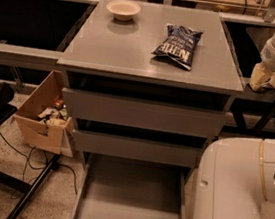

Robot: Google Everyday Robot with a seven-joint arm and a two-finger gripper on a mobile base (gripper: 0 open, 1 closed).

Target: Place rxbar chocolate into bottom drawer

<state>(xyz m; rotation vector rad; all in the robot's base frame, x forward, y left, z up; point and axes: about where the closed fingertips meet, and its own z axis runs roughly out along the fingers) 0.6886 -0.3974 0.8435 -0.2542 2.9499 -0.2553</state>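
Our gripper [267, 77] hangs just off the right edge of the cabinet top [125, 49], well above the bottom drawer [131, 194]. It is shut, but we cannot tell whether it is pinching anything. We see the rxbar chocolate nowhere; it may be hidden in the grip. The bottom drawer stands pulled out, we judge to receive the bar, and its grey floor shows bare. On top lie a chip bag [178, 45] and a bowl [123, 10]. A cluttered cardboard box [40, 119] sits left.
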